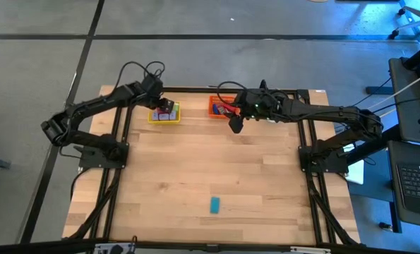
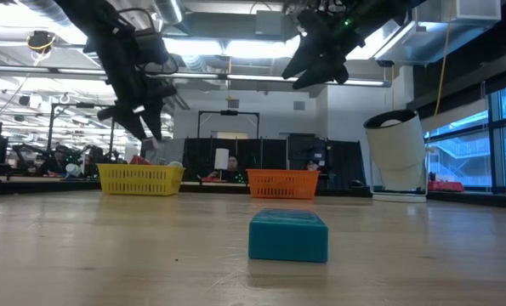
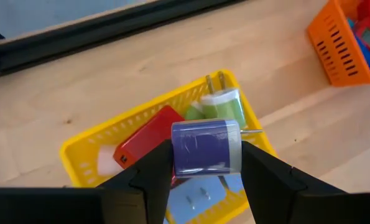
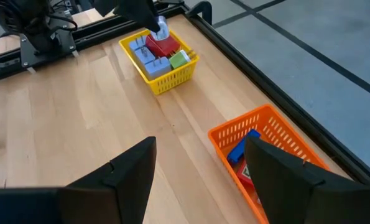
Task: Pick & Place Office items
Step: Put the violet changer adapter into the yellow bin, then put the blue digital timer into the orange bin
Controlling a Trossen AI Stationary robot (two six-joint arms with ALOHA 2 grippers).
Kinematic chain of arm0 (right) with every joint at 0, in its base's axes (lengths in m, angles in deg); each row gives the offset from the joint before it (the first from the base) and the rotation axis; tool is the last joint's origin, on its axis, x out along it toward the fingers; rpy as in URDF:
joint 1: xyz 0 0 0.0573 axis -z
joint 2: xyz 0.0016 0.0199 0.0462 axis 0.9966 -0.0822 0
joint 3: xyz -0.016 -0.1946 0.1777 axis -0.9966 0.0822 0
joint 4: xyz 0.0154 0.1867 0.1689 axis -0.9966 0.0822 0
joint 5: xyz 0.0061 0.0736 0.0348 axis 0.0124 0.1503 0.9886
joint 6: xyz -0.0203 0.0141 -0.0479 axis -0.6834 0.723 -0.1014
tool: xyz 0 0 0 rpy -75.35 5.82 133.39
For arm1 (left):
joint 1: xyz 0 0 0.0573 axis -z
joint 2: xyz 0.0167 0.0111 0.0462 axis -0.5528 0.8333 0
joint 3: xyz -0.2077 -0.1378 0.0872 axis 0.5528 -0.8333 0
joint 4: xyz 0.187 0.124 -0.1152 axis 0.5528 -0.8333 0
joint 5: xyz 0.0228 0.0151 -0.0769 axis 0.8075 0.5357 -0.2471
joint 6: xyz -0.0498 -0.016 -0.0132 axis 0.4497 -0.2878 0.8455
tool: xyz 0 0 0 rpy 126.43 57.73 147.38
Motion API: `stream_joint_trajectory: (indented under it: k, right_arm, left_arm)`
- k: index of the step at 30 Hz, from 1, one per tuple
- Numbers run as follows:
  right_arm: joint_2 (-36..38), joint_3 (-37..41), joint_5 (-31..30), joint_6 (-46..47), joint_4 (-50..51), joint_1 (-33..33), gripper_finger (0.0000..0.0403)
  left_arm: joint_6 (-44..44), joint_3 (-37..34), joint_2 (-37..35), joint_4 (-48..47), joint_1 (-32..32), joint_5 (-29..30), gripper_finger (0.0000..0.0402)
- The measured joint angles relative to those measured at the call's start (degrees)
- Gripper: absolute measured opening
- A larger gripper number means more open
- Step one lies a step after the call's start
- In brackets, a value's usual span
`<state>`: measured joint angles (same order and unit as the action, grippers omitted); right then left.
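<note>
My left gripper hovers over the yellow tray at the table's far edge and is shut on a blue-violet block with a white end. The tray holds a red block, a green-and-white plug piece and pale blue pieces. My right gripper is open and empty, in the air beside the orange tray, which holds blue and red pieces. A teal block lies flat on the table near its near edge. My left gripper pinches the blue-violet block between its two fingers, one on each opposite side face, coming from above and pointing down. The block's white end with a metal prong sticks out sideways. It hangs above the yellow tray's contents, lifted clear.
A white round container with a dark rim stands off the table, beyond it on the right of the low view. A black frame rail runs along the far edge behind both trays. Bare wood spreads between the trays and the teal block. People sit in the room beyond.
</note>
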<state>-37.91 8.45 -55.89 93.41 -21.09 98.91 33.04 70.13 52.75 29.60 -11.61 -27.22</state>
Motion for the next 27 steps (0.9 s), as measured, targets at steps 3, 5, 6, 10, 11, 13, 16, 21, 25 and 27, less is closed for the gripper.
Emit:
stream_joint_trajectory:
  k: [3, 5, 6, 10, 11, 13, 16, 21, 25, 27]
  right_arm:
    - [0.0, 0.0, 0.0, 0.0, 0.0, 0.0, 0.0245]
    - [0.0, 0.0, 0.0, -0.1, 0.0, 0.0, 0.0245]
    - [0.0, 0.0, 0.0, -0.1, 0.0, 0.0, 0.0245]
    - [0.0, 0.0, 0.0, -0.1, 0.0, 0.0, 0.0245]
    - [0.0, 0.0, 0.0, -0.1, 0.0, 0.0, 0.0245]
    - [0.0, 0.0, 0.0, -0.3, 0.0, 0.0, 0.0245]
    - [0.0, 0.0, 0.0, -0.3, 0.0, 0.0, 0.0245]
    - [0.0, 0.0, 5.1, 1.4, 0.5, -0.1, 0.0245]
    - [0.0, 0.0, 10.3, 3.6, 2.2, -0.2, 0.0245]
    - [0.0, 0.0, 10.9, 4.5, 3.0, -0.5, 0.0245]
  left_arm:
    - [0.1, -0.8, 0.0, 0.5, 0.5, 0.0, 0.0172]
    - [0.2, -1.1, 0.0, 0.6, 1.0, 0.1, 0.0179]
    - [0.3, -1.2, 0.0, 0.5, 1.2, 0.3, 0.0183]
    - [1.1, -1.2, 0.0, 0.9, 1.7, 1.0, 0.0199]
    - [1.6, -1.2, 0.0, 1.1, 1.7, 1.0, 0.0202]
    - [2.8, -1.1, 0.0, 1.2, 1.7, 0.2, 0.0206]
    - [4.2, -1.1, -0.4, 1.1, 1.7, -4.6, 0.0207]
    - [7.4, -1.1, -3.2, 4.9, 2.1, -22.6, 0.0204]
    - [13.1, -1.1, -7.4, 11.2, 5.6, -32.9, 0.0203]
    - [16.6, -1.1, -9.7, 14.9, 8.5, -33.7, 0.0203]
